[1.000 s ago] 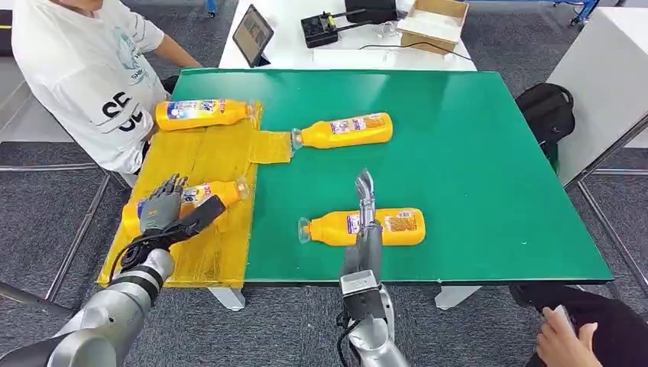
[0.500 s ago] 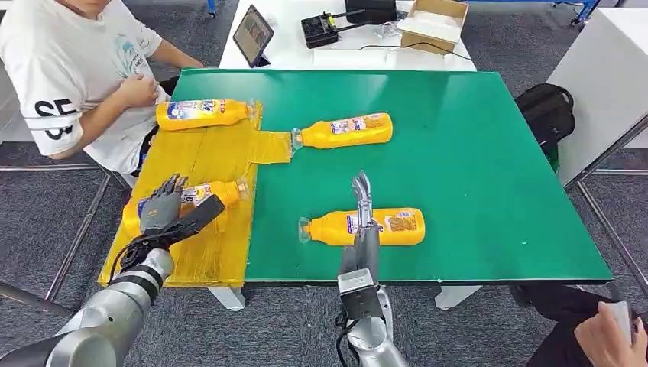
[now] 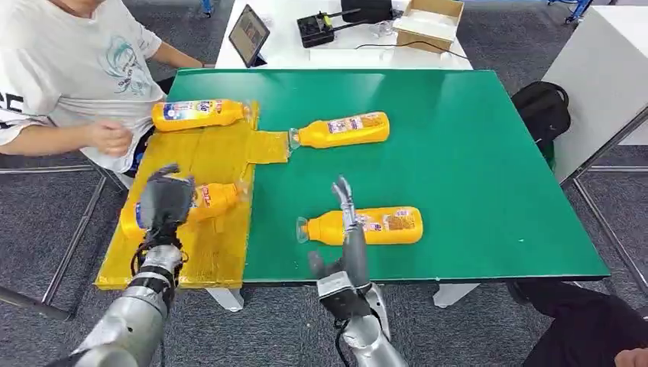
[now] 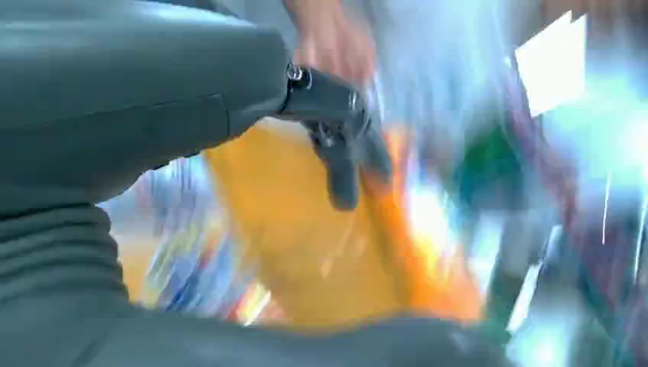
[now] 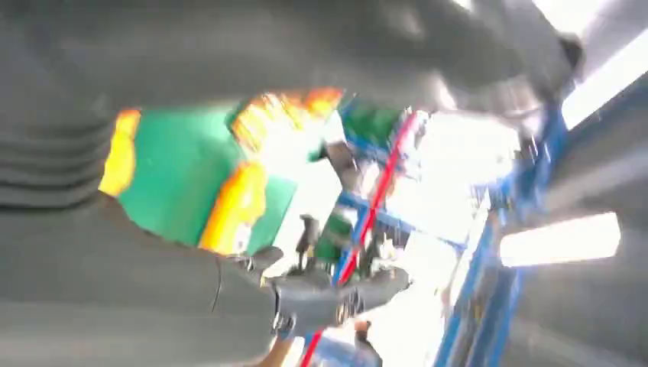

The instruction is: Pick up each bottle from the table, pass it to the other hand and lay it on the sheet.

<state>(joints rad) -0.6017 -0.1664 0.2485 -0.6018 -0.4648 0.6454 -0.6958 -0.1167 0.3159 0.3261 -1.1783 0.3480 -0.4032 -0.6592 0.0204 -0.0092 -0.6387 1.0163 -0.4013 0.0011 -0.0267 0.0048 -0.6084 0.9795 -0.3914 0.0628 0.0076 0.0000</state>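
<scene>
- A bottle (image 3: 195, 205) lying on the yellow sheet (image 3: 210, 160), near the table's (image 3: 474, 153) front-left corner, is being covered by the left hand (image 3: 164, 202); it is not being gripped.
- The right hand (image 3: 348, 229) is being held open, fingers extended, over another bottle (image 3: 382, 225) near the front edge.

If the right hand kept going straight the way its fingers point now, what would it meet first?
Nothing on the green table: the right hand points up and away across it, and would pass above the near bottle.
</scene>
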